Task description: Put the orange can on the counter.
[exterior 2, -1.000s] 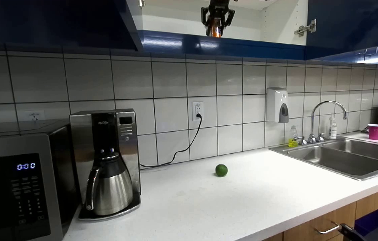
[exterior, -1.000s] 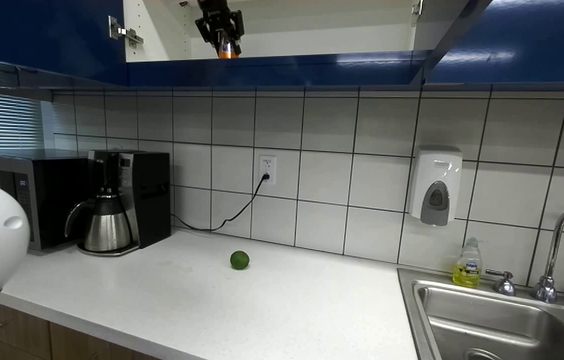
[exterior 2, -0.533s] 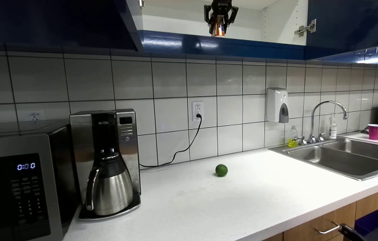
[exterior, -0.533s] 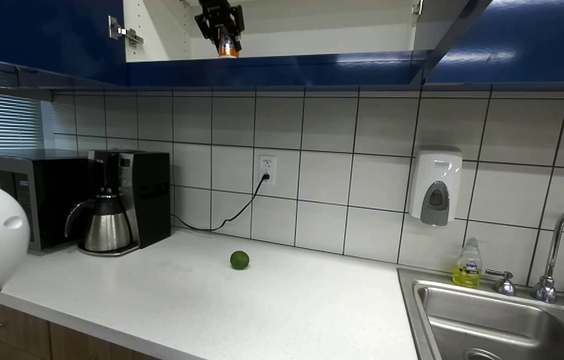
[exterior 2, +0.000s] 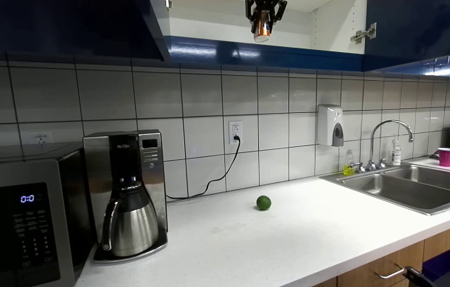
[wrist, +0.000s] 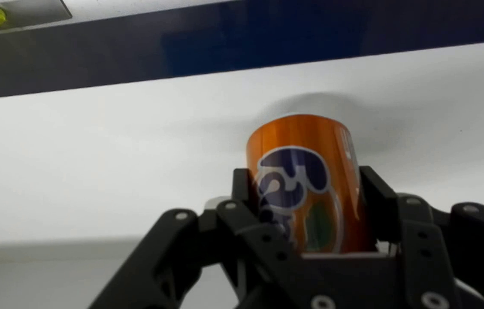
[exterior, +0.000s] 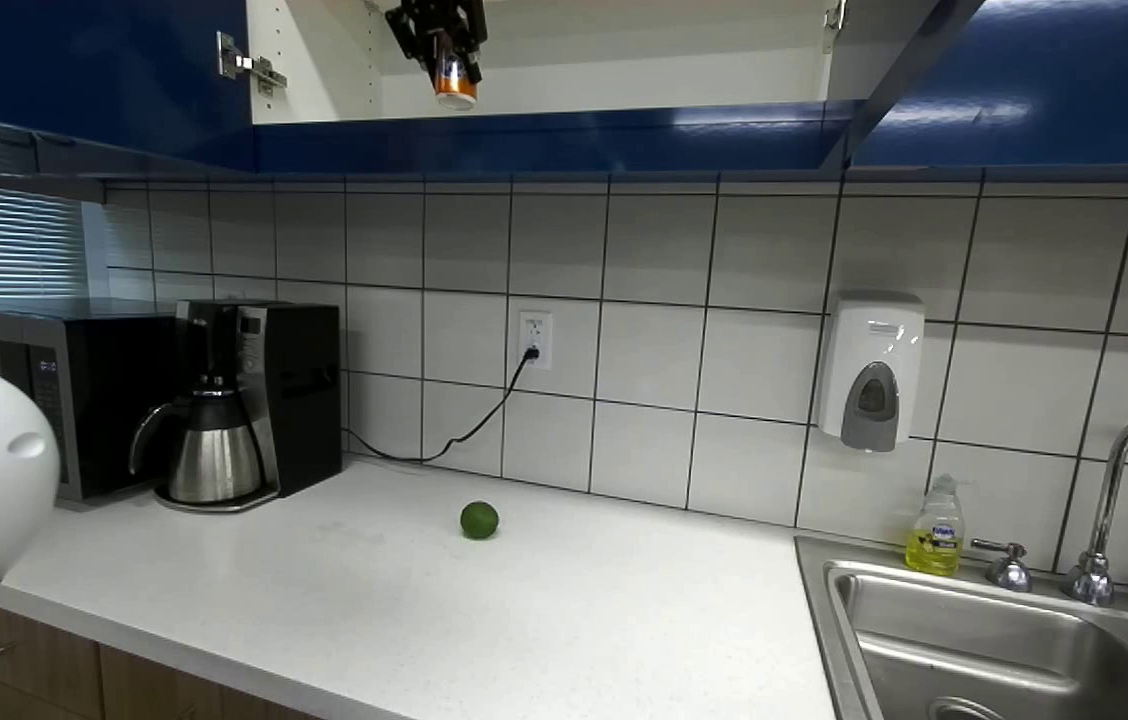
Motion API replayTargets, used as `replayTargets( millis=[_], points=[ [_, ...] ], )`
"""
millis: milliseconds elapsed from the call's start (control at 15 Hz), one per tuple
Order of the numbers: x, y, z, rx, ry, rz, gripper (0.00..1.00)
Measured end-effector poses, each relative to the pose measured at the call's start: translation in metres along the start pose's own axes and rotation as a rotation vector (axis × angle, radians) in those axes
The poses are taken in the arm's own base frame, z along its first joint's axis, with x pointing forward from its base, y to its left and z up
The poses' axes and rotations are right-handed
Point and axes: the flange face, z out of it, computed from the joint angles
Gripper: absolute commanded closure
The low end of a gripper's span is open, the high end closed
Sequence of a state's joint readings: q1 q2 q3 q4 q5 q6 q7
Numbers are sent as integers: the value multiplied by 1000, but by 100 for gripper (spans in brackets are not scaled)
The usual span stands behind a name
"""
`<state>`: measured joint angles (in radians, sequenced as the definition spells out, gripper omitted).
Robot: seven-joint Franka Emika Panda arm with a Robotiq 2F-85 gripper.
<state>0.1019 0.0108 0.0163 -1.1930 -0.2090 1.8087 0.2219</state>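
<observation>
Our gripper (wrist: 306,185) is clamped on the orange can (wrist: 302,171), holding it from both sides in the wrist view. Part of the can is hidden among the gripper's links there, so we cannot be sure how deep the hold is. If it bears on only a narrow band of that smooth round side, we expect any knock to make the can slip or swivel.

The can hangs inside the upper cabinet (exterior: 614,60), near the top of the frame in both exterior views, slightly tilted, its pale underside showing just above the blue front edge (exterior: 564,145). That edge looks like the first danger: bring the can out too low and its base catches, twisting it in the grasp.

The surface (exterior: 564,620) lies well below, in the lower half of the frame, so the can is not yet placed. Letting go early would probably dent it or set it rolling; landing it at this tilt could tip it over. A green ball (exterior 2: 263,203) sits nearly straight below the can in both exterior views, and lowering onto it would likely send both astray. At the left, a wide arm swing could clip the coffee maker (exterior 2: 124,171); towards the right, the sink (exterior 2: 404,193) could take a can released too far over.
</observation>
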Motion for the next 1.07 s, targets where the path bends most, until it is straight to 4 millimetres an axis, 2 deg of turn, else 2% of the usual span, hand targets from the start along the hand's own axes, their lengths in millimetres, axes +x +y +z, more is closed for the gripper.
replayTargets(
  millis=[533, 1067],
  points=[
    [-13, 9, -29, -4, -5, 7, 62],
    [-54, 16, -34, -18, -85, -12, 62]
  ],
)
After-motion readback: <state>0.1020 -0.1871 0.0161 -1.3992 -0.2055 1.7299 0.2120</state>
